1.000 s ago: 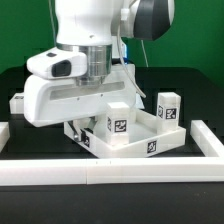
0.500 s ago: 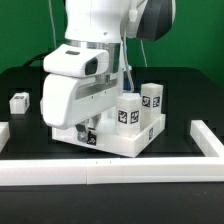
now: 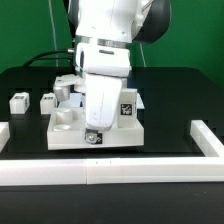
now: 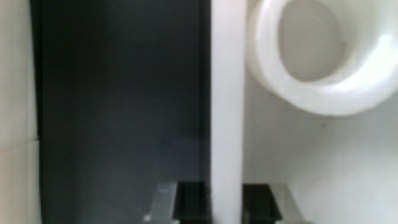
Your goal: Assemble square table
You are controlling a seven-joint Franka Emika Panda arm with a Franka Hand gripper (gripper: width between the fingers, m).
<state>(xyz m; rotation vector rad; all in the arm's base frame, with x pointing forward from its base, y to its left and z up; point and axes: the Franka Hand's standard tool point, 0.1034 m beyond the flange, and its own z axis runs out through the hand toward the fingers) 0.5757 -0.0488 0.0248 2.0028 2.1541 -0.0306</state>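
The white square table top [image 3: 62, 128] lies on the black table with its raised rim up. My gripper [image 3: 94, 133] reaches straight down at its near wall and is shut on that rim. In the wrist view the rim [image 4: 222, 90] runs as a white strip between the two dark fingers [image 4: 263, 202], with a round socket [image 4: 329, 50] of the top beside it. A tagged leg block [image 3: 127, 108] stands on the top, right beside my hand. Two small leg blocks [image 3: 18, 101] [image 3: 47, 100] lie on the table at the exterior view's left. My arm hides the top's middle.
A long white rail [image 3: 110, 172] runs along the front of the table. Shorter rails stand at the exterior view's left edge [image 3: 3, 133] and right [image 3: 208, 140]. A green wall closes the back.
The table top has swung round and slid toward the exterior view's left, with my shut gripper still on its rim. The arm has turned with it and now stands upright over the top.
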